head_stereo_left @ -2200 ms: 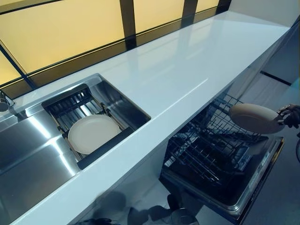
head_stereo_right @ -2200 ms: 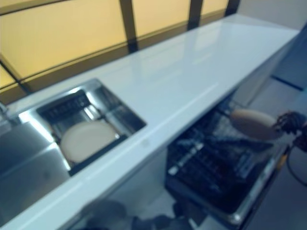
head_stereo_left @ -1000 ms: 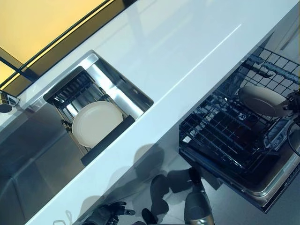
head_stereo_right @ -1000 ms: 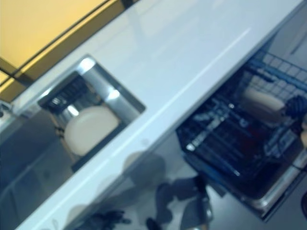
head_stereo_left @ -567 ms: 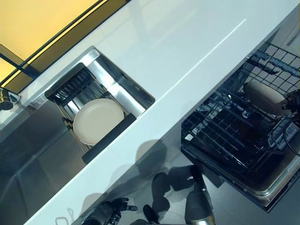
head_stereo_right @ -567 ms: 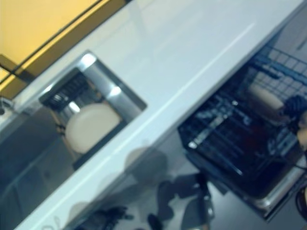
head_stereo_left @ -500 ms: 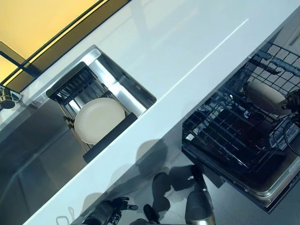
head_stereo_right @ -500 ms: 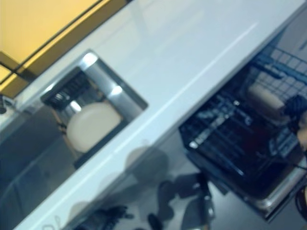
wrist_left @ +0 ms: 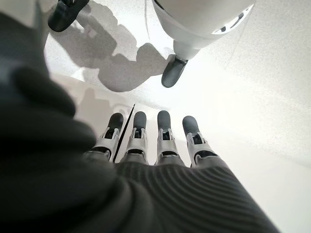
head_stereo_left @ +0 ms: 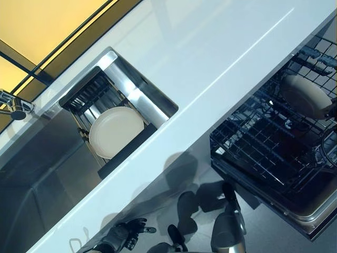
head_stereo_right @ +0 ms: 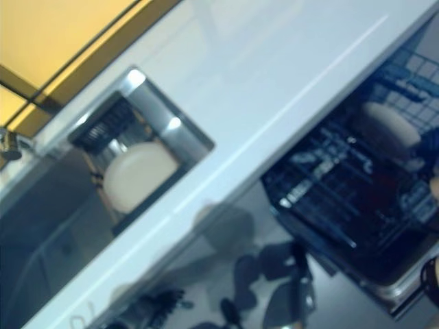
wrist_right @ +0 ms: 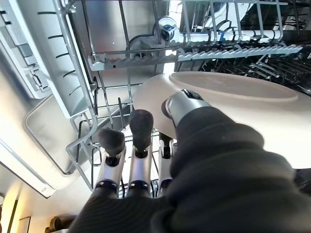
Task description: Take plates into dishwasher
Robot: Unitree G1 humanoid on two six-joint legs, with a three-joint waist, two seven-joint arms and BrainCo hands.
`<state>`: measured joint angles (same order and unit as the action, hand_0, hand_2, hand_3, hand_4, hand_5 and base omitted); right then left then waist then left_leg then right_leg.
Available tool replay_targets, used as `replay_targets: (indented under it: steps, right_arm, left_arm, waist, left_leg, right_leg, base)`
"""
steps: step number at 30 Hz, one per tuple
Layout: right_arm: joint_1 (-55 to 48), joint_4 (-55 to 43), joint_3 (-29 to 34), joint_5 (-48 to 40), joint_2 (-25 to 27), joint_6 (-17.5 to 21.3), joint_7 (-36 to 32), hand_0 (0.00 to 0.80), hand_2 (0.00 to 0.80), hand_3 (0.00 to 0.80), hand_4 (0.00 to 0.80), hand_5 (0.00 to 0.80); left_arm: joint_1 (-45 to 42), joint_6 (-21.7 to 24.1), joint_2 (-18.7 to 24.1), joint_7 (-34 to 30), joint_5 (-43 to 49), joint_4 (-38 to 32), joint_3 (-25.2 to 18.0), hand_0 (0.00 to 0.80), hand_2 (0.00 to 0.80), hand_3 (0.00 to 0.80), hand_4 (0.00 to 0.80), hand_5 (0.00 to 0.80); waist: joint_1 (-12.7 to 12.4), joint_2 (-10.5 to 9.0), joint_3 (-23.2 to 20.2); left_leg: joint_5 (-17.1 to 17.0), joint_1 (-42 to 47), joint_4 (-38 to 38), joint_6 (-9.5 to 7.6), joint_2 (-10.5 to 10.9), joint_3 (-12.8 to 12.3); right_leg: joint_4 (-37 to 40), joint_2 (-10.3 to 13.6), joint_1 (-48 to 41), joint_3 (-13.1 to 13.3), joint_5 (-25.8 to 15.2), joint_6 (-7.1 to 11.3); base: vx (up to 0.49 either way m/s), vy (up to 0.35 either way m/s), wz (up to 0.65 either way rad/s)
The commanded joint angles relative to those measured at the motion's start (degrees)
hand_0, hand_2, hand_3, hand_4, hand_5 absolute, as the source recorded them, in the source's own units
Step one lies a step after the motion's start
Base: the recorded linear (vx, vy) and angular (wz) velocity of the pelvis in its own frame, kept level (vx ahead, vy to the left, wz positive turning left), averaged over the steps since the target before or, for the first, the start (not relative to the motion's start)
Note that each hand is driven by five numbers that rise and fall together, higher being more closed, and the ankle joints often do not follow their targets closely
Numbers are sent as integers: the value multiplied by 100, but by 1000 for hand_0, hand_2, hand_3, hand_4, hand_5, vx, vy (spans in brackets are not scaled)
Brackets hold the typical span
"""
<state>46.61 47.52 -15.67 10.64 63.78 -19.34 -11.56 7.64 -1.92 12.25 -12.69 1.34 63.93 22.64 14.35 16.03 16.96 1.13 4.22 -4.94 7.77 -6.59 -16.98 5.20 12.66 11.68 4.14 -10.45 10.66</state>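
A cream plate (head_stereo_left: pixel 305 96) hangs tilted in the far right part of the open dishwasher's lower rack (head_stereo_left: pixel 258 153). In the right wrist view my right hand (wrist_right: pixel 204 145) is shut on this plate (wrist_right: pixel 233 97), thumb (wrist_right: pixel 182 104) on its upper face and fingers (wrist_right: pixel 141 126) under its rim, among the rack's wires. A second cream plate (head_stereo_left: pixel 116 132) lies flat in the dark drying rack inside the sink (head_stereo_left: pixel 31 174). My left hand (head_stereo_left: pixel 124 237) hangs low beside the counter front, open, with nothing in it; its fingers (wrist_left: pixel 163 131) point at the floor.
The long white countertop (head_stereo_left: pixel 210 52) runs diagonally above the dishwasher. The dishwasher door (head_stereo_left: pixel 310 211) lies folded down under the pulled-out rack. A faucet (head_stereo_left: pixel 13 105) stands at the sink's far left. The lower rack's tines (wrist_right: pixel 233 48) show just past the held plate.
The right hand has brought the plate down from above the dishwasher into the lower rack. The camera has tilted and shifted. The plate in the sink has stayed put.
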Motion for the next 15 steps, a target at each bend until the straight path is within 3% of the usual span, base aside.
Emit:
replay_targets:
  steps: [1, 11, 12, 13, 14, 15]
  right_arm:
    - [341, 489, -526, 189, -131, 74, 34, 800, 800, 800, 800, 800]
    - [130, 536, -364, 128, -109, 107, -45, 800, 800, 800, 800, 800]
    - [101, 531, -355, 102, -105, 111, -57, 615, 615, 615, 615, 615]
    - [73, 521, -333, 48, -100, 98, -65, 195, 195, 195, 195, 195]
    - [54, 515, -321, 24, -97, 90, -78, 0, 0, 0, 0, 0]
    - [7, 503, -282, -55, -100, 30, -157, 0, 0, 0, 0, 0]
  left_arm:
    - [157, 61, 436, -62, -150, 219, 192, 0, 0, 0, 0, 0]
    - [148, 48, 450, -74, -97, 127, 232, 0, 0, 0, 0, 0]
    - [144, 34, 454, -77, -84, 122, 226, 0, 0, 0, 0, 0]
    - [136, 32, 455, -74, -74, 119, 219, 0, 0, 0, 0, 0]
    - [130, 29, 458, -70, -69, 117, 217, 0, 0, 0, 0, 0]
    - [128, 14, 466, -70, -49, 117, 205, 0, 0, 0, 0, 0]
  waist:
    - [-98, -346, -166]
    - [-116, -458, -250]
    - [-116, -481, -266]
    - [-113, -502, -277]
    - [-113, -515, -286]
    - [-111, -544, -306]
  left_leg:
    - [-148, 215, -6, 190, -304, 353]
    - [-134, 278, -6, 181, -356, 345]
    - [-133, 292, -6, 178, -361, 338]
    - [-132, 304, -6, 177, -368, 331]
    - [-131, 311, -6, 178, -373, 327]
    - [-129, 325, -6, 179, -383, 319]
  right_leg:
    - [-315, 268, -106, -19, 327, -26]
    - [-264, 241, -238, -53, 325, -19]
    - [-258, 233, -265, -53, 327, -19]
    - [-253, 226, -282, -51, 326, -19]
    - [-251, 224, -291, -52, 325, -18]
    - [-250, 217, -311, -54, 323, -16]
  base:
    - [0, 0, 0]
    - [0, 0, 0]
    - [0, 0, 0]
    - [0, 0, 0]
    - [0, 0, 0]
    - [0, 0, 0]
